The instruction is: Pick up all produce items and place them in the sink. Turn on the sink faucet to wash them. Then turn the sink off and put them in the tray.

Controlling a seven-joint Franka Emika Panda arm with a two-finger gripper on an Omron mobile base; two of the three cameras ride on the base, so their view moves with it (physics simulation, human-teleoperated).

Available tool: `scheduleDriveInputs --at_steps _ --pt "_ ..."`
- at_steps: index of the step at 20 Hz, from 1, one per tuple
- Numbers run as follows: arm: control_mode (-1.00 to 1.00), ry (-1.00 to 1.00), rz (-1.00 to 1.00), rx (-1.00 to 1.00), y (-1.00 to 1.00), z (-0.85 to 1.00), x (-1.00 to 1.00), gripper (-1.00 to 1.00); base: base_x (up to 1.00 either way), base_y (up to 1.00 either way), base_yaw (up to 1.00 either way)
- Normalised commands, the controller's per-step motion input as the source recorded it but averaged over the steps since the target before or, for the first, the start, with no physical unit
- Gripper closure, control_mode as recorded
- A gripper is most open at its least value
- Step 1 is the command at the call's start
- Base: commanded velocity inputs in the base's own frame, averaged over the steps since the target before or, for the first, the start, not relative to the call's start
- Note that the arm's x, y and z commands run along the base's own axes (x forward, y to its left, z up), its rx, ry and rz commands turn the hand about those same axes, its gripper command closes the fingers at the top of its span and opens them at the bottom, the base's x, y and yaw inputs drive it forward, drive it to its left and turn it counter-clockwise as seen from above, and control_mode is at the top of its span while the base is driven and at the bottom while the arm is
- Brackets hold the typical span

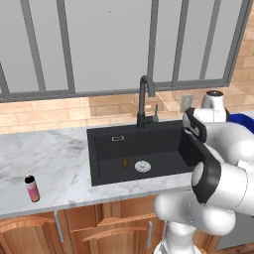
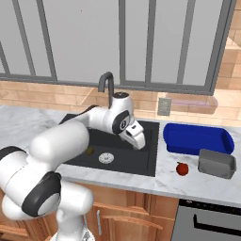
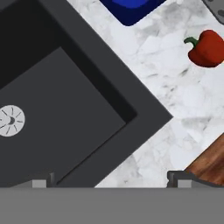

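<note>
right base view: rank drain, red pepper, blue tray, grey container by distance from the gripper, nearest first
Gripper hangs over the sink's right end.
1. Drain, down-left in the basin.
2. Red pepper, on the counter right of the sink. Close to the drain's distance, so 1 and 2 are hard to call.
3. Blue tray, further right along the counter.
4. Grey container, far right, in front of the tray.

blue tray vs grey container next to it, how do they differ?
Colour: the blue tray is bright blue, the grey container dull grey. Size: the tray is clearly longer and wider. Place: the tray lies nearer the wall, the container nearer the counter edge, beside the red pepper. Both are rectangular, open-topped, on the marble counter.
</note>
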Motion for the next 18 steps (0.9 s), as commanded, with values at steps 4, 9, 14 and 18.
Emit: scheduleDriveInputs --at_steps 4,9,14,18 --pt "-1.00 0.03 -0.02 0.00 -0.40 0.00 -0.02 -1.00 0.00 0.00 0.00" --pt "-1.00 0.01 -0.02 0.00 -0.46 0.00 -0.14 -1.00 0.00 0.00 0.00" --pt "-1.00 0.00 -0.02 0.00 -0.49 0.00 -0.13 -1.00 0.00 0.00 0.00" --pt "-1.00 0.00 -0.01 0.00 -0.42 0.00 -0.05 -1.00 0.00 0.00 0.00"
